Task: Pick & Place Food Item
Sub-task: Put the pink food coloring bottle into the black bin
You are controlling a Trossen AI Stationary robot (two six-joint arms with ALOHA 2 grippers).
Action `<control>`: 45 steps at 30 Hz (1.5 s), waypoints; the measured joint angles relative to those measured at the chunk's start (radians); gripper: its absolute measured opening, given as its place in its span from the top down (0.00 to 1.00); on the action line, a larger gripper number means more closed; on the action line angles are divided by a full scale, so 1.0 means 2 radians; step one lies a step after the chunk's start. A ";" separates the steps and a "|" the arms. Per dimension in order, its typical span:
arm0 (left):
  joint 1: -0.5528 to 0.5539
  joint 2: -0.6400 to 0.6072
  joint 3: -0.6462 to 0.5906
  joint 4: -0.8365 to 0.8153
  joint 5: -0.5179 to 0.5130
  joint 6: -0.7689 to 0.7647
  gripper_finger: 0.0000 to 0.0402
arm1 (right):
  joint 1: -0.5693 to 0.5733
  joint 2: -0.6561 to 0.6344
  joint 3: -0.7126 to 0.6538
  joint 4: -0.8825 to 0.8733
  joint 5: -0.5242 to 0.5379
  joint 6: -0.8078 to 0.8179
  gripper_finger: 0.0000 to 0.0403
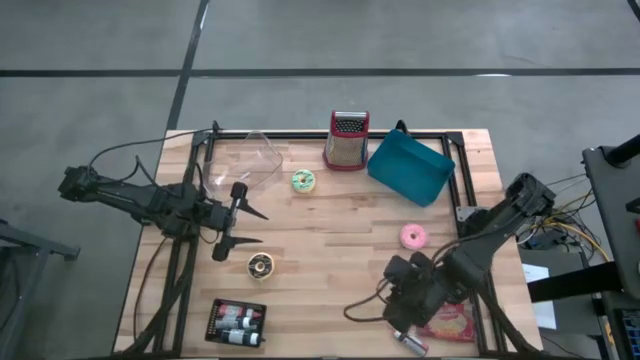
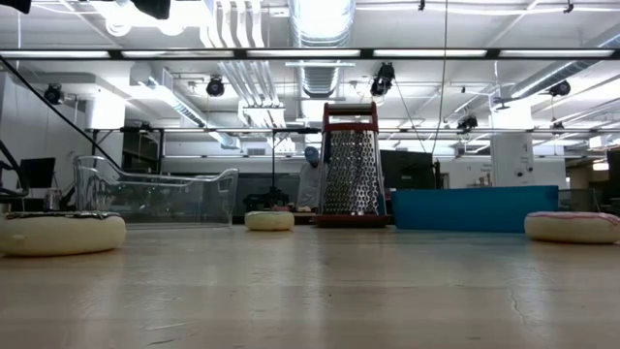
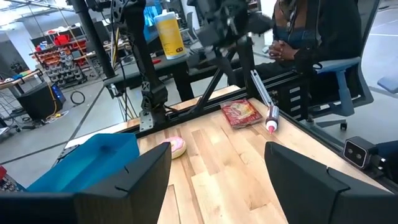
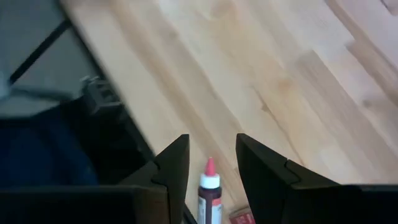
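Red-capped bottle (image 4: 209, 196) was seen between the parted, empty fingers of the right gripper (image 4: 210, 163); judged light, stiff, best gripped mid-body. Left gripper (image 1: 250, 226) was held apart, empty.

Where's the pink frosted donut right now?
In the high view, the pink frosted donut lies on the right half of the wooden table, just below the blue plastic bin and above the right arm's pincer.
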 joint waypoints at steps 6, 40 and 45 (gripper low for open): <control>0.000 0.000 0.000 -0.001 0.000 0.000 0.34 | 0.006 0.053 -0.001 -0.011 -0.040 0.029 0.70; 0.000 0.001 0.000 0.000 0.000 0.000 0.34 | 0.074 0.168 -0.001 0.090 -0.149 0.152 0.33; 0.000 0.001 0.000 0.000 0.000 0.000 0.34 | 0.096 0.168 -0.003 0.084 -0.148 0.160 0.28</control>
